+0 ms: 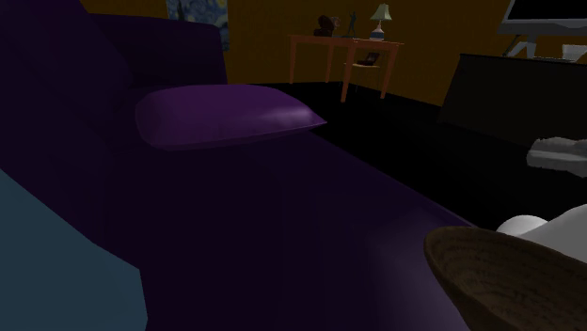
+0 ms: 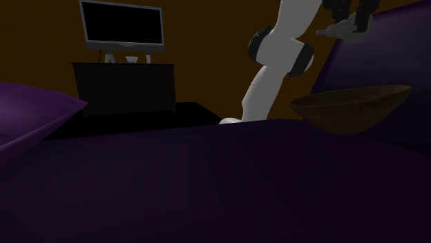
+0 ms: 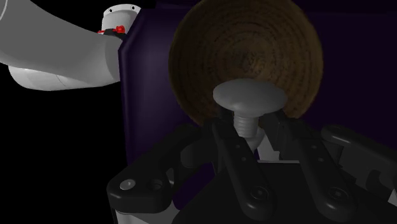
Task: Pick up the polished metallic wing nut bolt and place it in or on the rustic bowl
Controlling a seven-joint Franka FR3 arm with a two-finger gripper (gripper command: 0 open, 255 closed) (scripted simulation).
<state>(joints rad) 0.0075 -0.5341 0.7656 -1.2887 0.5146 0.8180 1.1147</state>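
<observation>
Grey bolt (image 3: 249, 100) with a broad rounded head and a threaded shank sits head-outward between the two black fingers (image 3: 224, 137) of the all-black gripper (image 3: 249, 130), which are clamped on the shank just below the head. The bolt hangs in the air above a round brown bowl with a ringed grain (image 3: 248, 44). That bowl rests on a dark purple cushioned surface (image 2: 207, 179), near the white arm (image 2: 273, 69)
</observation>
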